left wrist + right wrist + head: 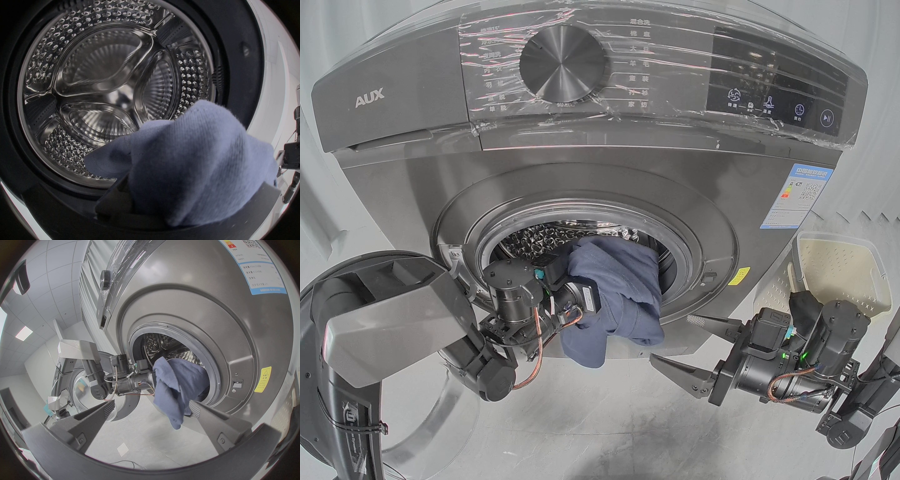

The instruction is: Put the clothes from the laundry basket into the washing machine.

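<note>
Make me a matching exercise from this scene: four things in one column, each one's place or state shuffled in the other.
1. blue garment
2. right gripper
3. laundry basket
4. washer door

A. swung open on the robot's left
B. open and empty, in front of the washer
C. hanging out over the rim of the drum opening
D. standing beside the washer on the robot's right

Pairs: 1-C, 2-B, 3-D, 4-A.
</note>
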Tool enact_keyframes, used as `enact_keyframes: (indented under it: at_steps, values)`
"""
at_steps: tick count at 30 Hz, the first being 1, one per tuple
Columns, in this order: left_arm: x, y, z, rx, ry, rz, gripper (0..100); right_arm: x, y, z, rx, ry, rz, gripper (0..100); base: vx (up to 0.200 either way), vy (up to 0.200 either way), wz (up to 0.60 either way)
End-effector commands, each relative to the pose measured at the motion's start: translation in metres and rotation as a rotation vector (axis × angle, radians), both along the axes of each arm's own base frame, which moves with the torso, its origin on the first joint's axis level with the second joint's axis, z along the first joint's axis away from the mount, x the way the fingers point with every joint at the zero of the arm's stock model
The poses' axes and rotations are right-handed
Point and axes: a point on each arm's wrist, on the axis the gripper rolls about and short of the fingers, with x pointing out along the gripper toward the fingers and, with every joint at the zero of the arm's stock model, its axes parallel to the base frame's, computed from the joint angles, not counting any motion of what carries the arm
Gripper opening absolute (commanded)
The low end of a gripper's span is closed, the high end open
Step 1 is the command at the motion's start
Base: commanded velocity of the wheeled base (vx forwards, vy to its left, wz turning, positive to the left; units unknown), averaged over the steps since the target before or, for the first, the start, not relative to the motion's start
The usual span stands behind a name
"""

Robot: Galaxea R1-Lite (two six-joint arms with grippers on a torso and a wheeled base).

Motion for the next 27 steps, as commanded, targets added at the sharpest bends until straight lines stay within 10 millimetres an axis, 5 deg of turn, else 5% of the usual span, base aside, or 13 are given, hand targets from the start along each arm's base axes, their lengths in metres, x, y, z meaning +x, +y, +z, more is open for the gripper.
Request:
enact_keyframes:
  at_steps: [1, 12, 27]
  values:
    - [0.018, -0.003, -0.001, -0.002, 0.0, 0.023, 0, -0.001, 0.001, 0.0, -0.001, 0.001, 0.006, 100, 0.0, 0.0, 0.0]
    - [0.051, -0.017, -0.005, 0.007, 0.014, 0.05, 0, -0.002, 0.003, 0.0, 0.001, -0.001, 0.016, 100, 0.0, 0.0, 0.0]
    - [0.105, -0.008, 0.012, -0.026, -0.025, 0.232, 0, -0.002, 0.004, -0.001, -0.002, 0.002, 0.016, 100, 0.0, 0.0, 0.0]
